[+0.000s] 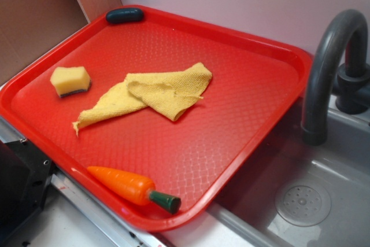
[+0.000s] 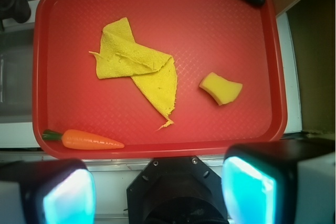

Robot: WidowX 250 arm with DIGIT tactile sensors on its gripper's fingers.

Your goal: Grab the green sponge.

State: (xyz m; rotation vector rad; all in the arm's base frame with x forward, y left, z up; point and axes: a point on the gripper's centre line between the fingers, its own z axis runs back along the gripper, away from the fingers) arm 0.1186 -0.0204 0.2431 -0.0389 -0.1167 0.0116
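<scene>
The green sponge (image 1: 70, 81) is a small yellow foam block with a thin dark layer underneath, lying on the left part of the red tray (image 1: 243, 137). In the wrist view the green sponge (image 2: 221, 88) lies right of the tray's (image 2: 157, 153) middle. My gripper (image 2: 157, 192) shows only in the wrist view, high above and off the near edge of the tray. It is open, its two fingers wide apart with nothing between them. It is far from the sponge.
A crumpled yellow cloth (image 1: 153, 95) lies mid-tray. An orange toy carrot (image 1: 132, 187) rests by the tray's near rim. A dark green capsule (image 1: 124, 15) sits in the far corner. A grey sink (image 1: 300, 201) with a curved faucet (image 1: 329, 67) is to the right.
</scene>
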